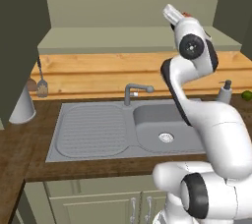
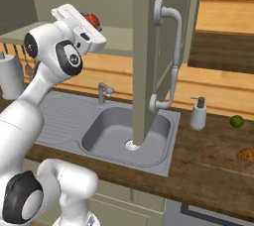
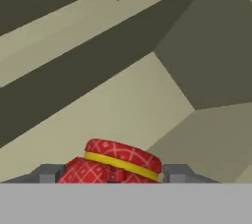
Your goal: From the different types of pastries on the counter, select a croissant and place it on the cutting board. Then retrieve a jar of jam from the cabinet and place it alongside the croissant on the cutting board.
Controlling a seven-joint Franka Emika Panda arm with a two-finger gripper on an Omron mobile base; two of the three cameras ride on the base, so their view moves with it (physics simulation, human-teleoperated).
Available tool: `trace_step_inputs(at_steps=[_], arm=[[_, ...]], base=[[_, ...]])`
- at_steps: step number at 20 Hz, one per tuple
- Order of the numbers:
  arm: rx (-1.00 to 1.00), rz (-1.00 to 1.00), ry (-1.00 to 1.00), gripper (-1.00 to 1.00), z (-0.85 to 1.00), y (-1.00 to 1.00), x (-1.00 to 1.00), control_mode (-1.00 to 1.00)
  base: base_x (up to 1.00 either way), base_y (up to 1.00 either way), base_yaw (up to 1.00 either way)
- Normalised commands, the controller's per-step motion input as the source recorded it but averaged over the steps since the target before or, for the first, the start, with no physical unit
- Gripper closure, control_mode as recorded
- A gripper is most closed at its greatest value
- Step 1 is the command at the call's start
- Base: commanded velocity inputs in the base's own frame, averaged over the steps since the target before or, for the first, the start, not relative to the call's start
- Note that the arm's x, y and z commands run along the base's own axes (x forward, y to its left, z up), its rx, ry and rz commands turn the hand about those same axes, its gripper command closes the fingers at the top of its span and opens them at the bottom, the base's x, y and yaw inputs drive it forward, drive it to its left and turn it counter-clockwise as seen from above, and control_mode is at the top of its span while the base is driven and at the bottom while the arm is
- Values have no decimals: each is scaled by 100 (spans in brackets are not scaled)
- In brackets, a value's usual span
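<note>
My gripper (image 3: 113,176) is shut on the jar of jam (image 3: 118,164), a squat red jar with a yellow band, held between the two fingertips. The arm holds the jar (image 2: 92,20) high above the sink's left side, just in front of the pale cabinet interior. In the left base view a red sliver of the jar (image 1: 185,14) peeks past the hand. The cabinet door (image 2: 144,46) stands open with its curved grey handle (image 2: 173,56) facing me. The croissant (image 2: 245,154) lies on the cutting board (image 2: 218,159) at the far right of the counter (image 2: 188,175).
A steel sink (image 2: 119,136) with a tap (image 2: 103,91) lies below the arm. A soap dispenser (image 2: 198,113) and a lime (image 2: 237,121) stand behind the board. A white canister (image 1: 22,105) and a hanging spatula (image 1: 42,83) are at the left.
</note>
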Motion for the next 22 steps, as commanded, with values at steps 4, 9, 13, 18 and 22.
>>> trace_step_inputs(at_steps=[4, 9, 13, 18, 22], arm=[[-1, -5, -16, 100, 51, 21, -85, -100], [-8, -7, 0, 100, 0, 27, -100, -100], [0, -37, 1, 100, 16, 0, -100, -100], [1, -53, 18, 100, 4, 3, -100, -100], [0, -47, 25, 100, -8, 12, -100, -100]], base=[[0, 0, 0], [0, 0, 0], [0, 0, 0], [0, 0, 0], [0, 0, 0]])
